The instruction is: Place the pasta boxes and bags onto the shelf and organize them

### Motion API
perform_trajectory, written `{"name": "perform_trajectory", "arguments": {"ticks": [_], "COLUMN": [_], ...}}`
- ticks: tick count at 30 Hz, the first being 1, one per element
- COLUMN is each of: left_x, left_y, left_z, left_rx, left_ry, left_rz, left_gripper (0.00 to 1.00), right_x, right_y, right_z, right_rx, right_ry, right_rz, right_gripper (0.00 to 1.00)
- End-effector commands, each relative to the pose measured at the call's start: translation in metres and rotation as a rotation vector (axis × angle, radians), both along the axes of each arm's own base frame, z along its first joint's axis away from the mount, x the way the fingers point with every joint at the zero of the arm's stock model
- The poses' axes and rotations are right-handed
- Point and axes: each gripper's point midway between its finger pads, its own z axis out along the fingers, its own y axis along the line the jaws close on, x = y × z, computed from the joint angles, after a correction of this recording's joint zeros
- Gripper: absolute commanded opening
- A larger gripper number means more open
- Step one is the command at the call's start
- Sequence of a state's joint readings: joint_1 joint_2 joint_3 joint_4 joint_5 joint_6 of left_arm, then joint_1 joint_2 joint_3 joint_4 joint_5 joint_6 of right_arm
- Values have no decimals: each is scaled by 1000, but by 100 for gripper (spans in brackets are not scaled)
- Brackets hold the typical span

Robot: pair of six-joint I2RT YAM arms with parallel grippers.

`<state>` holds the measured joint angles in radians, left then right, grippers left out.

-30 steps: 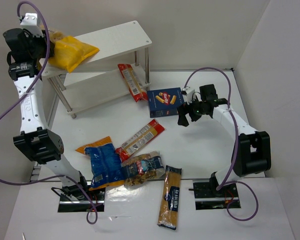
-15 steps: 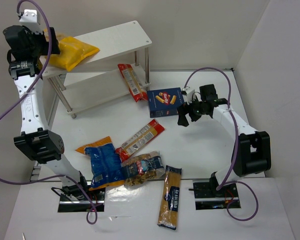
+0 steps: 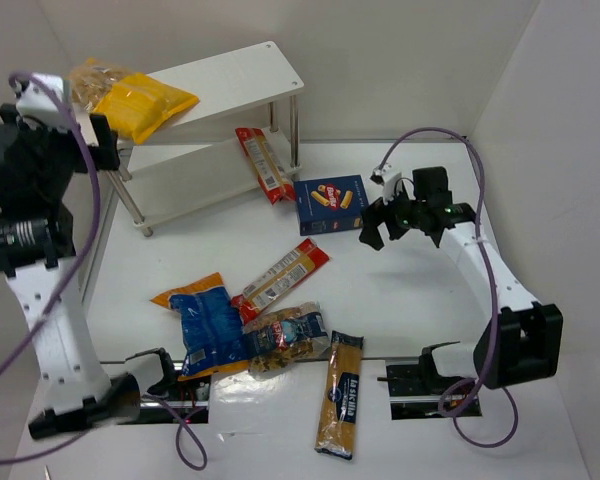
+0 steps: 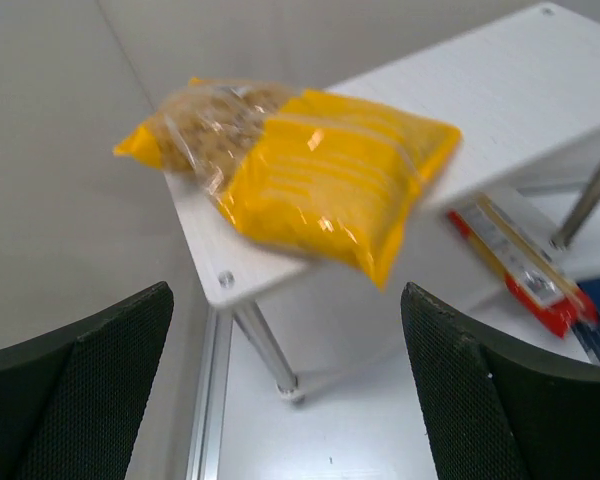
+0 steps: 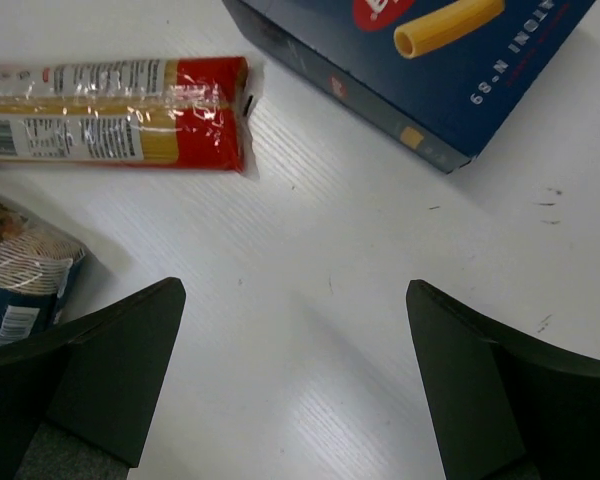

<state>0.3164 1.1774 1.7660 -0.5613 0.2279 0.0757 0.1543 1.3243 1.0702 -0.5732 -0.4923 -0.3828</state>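
Top view: yellow bag [image 3: 140, 103] lying on upper board of shelf [image 3: 230, 75], far-left corner of worktop [image 3: 400, 300]. Left gripper [image 3: 102, 145] just beside it, fingers apart, empty. Right gripper [image 3: 378, 232] near blue box [image 3: 330, 203] mid-worktop, fingers apart, empty.

Left wrist view: bag judged soft, light, contents loose; best taken mid-body.

Right wrist view: box judged stiff, smooth; best pinched across narrow sides. Worktop white, smooth; plain white walls at far and right edges.

We are seeing the white worktop [image 3: 400, 300] carrying a white two-tier metal-legged rack [image 3: 230, 75], a dark blue cardboard box [image 3: 329, 203], a long red plastic packet on the rack's lower board, a second red packet [image 3: 281, 273], a blue-orange plastic bag [image 3: 202, 325], a clear plastic bag [image 3: 285, 338] and a long blue-labelled packet [image 3: 341, 393].
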Motion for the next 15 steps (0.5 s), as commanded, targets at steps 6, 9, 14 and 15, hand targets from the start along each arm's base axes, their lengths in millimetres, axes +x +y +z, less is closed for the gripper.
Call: {"name": "perform_trajectory", "arguments": {"ticks": [6,9,14,15], "left_x": [-79,-89,-95,-91], "left_y": [-54,-75,-92,-92], "left_z": [-114,-169,-228,-235], "left_rx": [60,-15,-100,-104], "left_ry": [207,345,497,518], "left_rz": [-215,-335,-446,-450], "left_gripper": [100,100,100,100], "right_x": [-15,-16,-14,-13], "right_y": [-33,-54,-85,-97], "right_z": [33,40,35,35], "right_rx": [-8,20,37,21], "right_ry": [-85,-89,-67,-70], "right_rz": [-207,-315,-443,-486], "right_gripper": [100,100,100,100]}}
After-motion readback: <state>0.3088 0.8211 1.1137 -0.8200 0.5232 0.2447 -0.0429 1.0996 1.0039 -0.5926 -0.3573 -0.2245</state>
